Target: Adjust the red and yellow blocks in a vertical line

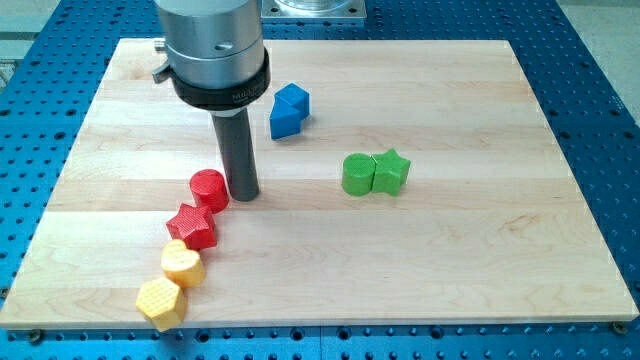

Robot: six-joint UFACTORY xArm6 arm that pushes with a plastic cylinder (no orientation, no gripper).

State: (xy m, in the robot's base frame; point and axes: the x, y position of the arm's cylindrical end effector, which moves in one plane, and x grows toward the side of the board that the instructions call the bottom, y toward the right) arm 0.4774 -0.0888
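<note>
**A:** Right, checking risk. My tip is sitting just right of the red cylinder, touching it or nearly so; can't tell which. No claw on this rig, just the rod, so nothing is open, closed or holding.

**B:** Where's the rest of the chain lying?

**A:** It's running diagonally toward the view's bottom left: red cylinder, then the red star, the yellow heart, and the yellow hexagon near the board's bottom edge. All four are sitting close, neighbours looking like they're touching.

**B:** What's going wrong if you push?

**A:** Pushing left on the cylinder is likely straightening the line, not skewing it further. With blocks in contact, one shove could still be carrying into the star and fanning the yellows. The hexagon is the worry: a nudge downward could be sending it off the edge. An off-centre hit may also spin the star.

**B:** Bystanders?

**A:** Both blue blocks and both green blocks are sitting well apart on the right, not in danger.

**B:** Any markings?

**A:** Not seeing any writing, brands or labels.
</note>
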